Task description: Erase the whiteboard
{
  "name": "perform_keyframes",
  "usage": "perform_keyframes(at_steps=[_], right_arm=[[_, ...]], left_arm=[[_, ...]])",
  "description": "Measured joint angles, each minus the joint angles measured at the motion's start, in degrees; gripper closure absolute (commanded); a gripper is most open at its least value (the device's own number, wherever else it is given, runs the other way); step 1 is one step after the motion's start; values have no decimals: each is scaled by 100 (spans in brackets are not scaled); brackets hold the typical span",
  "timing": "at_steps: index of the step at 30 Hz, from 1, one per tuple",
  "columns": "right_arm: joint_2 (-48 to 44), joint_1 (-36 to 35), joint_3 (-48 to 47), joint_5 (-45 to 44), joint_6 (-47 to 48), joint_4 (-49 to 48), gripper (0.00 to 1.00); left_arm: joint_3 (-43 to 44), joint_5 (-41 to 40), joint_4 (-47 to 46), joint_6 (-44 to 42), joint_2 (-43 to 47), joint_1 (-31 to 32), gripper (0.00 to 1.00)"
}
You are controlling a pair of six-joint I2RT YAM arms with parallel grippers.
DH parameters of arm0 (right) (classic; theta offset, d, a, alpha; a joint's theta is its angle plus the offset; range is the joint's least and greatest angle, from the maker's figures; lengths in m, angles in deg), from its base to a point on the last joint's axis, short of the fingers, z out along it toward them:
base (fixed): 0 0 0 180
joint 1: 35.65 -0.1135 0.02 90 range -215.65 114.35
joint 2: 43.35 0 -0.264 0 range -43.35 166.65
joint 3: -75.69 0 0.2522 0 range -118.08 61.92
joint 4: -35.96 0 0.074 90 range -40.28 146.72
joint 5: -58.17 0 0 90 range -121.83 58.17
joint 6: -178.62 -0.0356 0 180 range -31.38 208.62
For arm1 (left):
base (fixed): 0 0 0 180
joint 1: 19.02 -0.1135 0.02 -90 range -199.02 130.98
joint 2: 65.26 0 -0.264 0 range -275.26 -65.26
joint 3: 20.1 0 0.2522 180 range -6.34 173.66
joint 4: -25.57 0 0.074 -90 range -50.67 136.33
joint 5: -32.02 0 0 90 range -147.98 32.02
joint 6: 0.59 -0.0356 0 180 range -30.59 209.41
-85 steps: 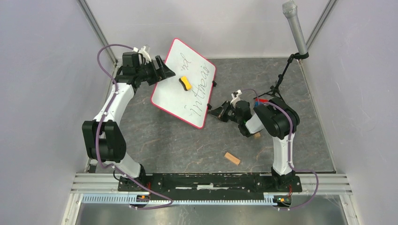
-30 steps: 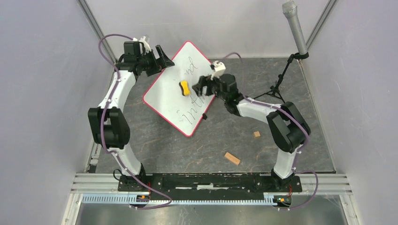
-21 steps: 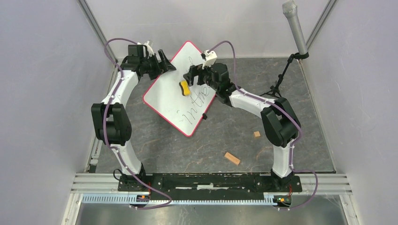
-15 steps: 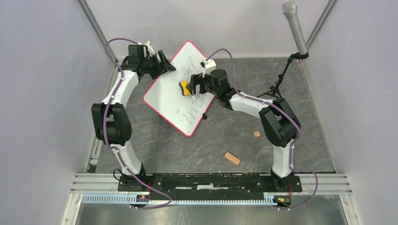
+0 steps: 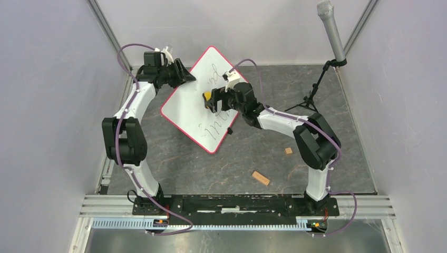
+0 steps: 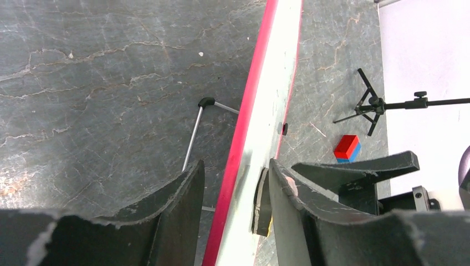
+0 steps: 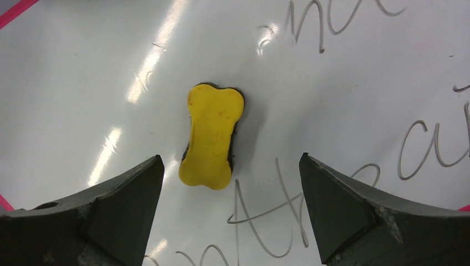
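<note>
Top view: the whiteboard [image 5: 185, 108] sits toward 11 o'clock on the table [image 5: 274, 158], its handwriting [image 5: 216, 126] partly wiped away. The right hand [image 5: 215, 100] has swung in from the board's 3 o'clock side and now hovers over the yellow eraser [image 5: 207, 95].

Left wrist view: the left hand [image 6: 235, 166] straddles the board's red rim [image 6: 244, 127]; I cannot tell whether it actually pinches.

Right wrist view: the fingers [image 7: 124, 202] are spread wide with the eraser between them, not yet grasped, though some wiping has already been done.
</note>
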Motion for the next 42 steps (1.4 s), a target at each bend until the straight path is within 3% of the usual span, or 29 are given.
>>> perform_keyframes(at_steps=[3,7,12,17,22,26,35,42], right_arm=[[-76,-101,46,-63,-111,-50,21],[-63,-199,24,-203,-254,-35,25],[175,-280,-323,-354,-299,83,42],[411,-295,-496,-564,-339,157,55],[619,-295,-931,-667,-240,315,72],[776,-295,-1333,-713,-46,391,76],[1351,-302,-2463,-614,107,380,85],[1464,-417,-2673,-824,136,393,88]], left_arm=[[-70,-11,-81,0,83,0,52],[-166,-22,-155,0,153,-2,55],[-184,-39,-190,0,157,-4,62],[-221,7,-269,-2,162,-24,73],[-227,48,-385,-11,162,-17,93],[-243,42,-424,-26,162,-4,98],[-251,13,-461,-195,162,15,98],[-262,-9,-470,-278,162,15,98]])
